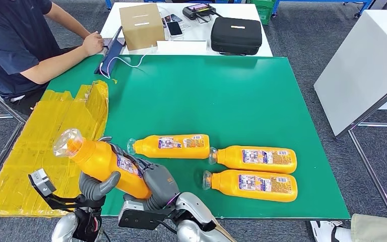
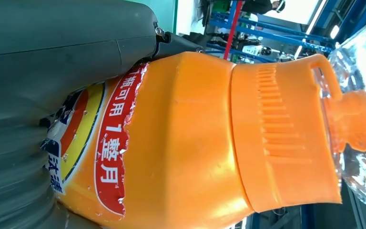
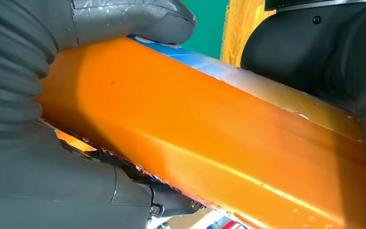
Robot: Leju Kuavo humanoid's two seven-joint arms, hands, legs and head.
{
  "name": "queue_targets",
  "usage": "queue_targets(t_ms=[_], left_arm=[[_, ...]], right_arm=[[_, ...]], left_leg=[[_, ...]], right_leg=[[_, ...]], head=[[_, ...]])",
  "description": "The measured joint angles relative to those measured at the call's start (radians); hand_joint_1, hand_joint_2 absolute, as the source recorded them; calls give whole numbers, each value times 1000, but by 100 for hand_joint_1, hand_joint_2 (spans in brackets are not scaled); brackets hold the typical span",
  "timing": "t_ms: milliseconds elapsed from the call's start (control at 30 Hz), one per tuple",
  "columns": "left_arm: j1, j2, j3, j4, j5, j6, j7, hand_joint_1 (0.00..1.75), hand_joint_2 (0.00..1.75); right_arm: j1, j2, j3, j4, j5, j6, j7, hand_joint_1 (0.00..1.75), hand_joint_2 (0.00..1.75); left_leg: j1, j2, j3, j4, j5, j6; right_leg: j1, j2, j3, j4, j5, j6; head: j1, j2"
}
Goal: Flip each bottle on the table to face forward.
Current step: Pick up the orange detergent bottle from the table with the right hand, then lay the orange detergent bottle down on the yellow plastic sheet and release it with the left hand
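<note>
An orange bottle (image 1: 103, 164) is lifted off the green table (image 1: 232, 96) at its near left corner, tilted, with its clear cap pointing up and to the left over the yellow sheeting (image 1: 40, 146). Both hands grasp it: the left hand (image 1: 97, 185) wraps its thumb and fingers around the middle of the body from the near side, and the right hand (image 1: 156, 182) clasps the base end from the right. In the left wrist view the bottle's red-and-white label (image 2: 112, 148) faces the camera beside the grey thumb.

Three more orange bottles lie on their sides on the table, caps to the left: one (image 1: 171, 146) just right of the lifted bottle, and two further right, a farther one (image 1: 254, 158) and a nearer one (image 1: 252, 185), close together and parallel.

At the far left a person (image 1: 15, 40) sits with a hand on the table edge. Beyond, a white table (image 1: 191, 45) holds a cardboard box (image 1: 141, 25) and a black case (image 1: 236, 35).
</note>
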Motion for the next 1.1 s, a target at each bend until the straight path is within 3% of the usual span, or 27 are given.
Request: queue_targets(t_ms=[33,133,167,233,367,467,567,633,767,933,1100], left_arm=[[0,0,0,0,-3,-1,-4,175,175],[1,2,0,-3,-48,16,-34,175,175],[0,3,0,-8,-87,39,-50,175,175],[-6,4,8,-26,-237,144,-93,175,175],[-50,24,86,-53,-768,553,-166,175,175],[-64,54,154,-42,-1232,877,-142,175,175],[-62,81,190,0,-1496,1051,-73,175,175],[-61,94,201,24,-1561,1083,-44,175,175],[-60,110,215,63,-1624,1094,-10,175,175],[-69,128,204,140,-1738,1087,68,175,175],[-97,178,138,240,-1784,987,105,175,175]], right_arm=[[2,0,-1,0,4,-5,2,166,175],[12,-4,-4,-14,42,-34,22,35,44],[17,-7,-5,-23,71,-52,43,0,0],[24,-20,-11,-49,151,-92,114,0,0],[33,-88,-84,-157,201,-72,222,0,0],[27,-154,-175,-236,157,-3,213,0,0],[24,-208,-237,-295,134,36,199,0,0],[21,-229,-255,-317,130,45,197,0,0],[16,-258,-276,-346,128,51,202,0,175],[0,-284,-285,-353,118,52,224,0,175],[-24,-301,-302,-347,97,71,231,0,175]], left_leg=[[0,0,0,0,0,0],[0,0,0,0,0,0],[0,0,0,0,0,0],[0,-1,0,0,0,0],[0,-1,-1,0,0,0],[0,-1,0,0,0,0],[0,-2,0,0,1,0],[0,-1,0,0,0,0],[0,-1,-1,0,0,0],[0,-1,-1,0,0,0],[0,-1,-1,0,0,0]], right_leg=[[0,0,0,0,0,0],[0,0,0,0,0,0],[0,0,0,0,0,0],[0,0,0,0,0,0],[0,0,1,0,1,0],[0,0,1,0,1,0],[0,0,2,0,1,1],[0,0,2,0,1,1],[0,0,1,0,1,1],[0,0,1,0,1,1],[0,0,1,0,1,1]], head=[[0,0],[0,0],[0,0],[0,0],[0,0],[0,0],[1,0],[0,0],[0,0],[0,0],[0,0]])
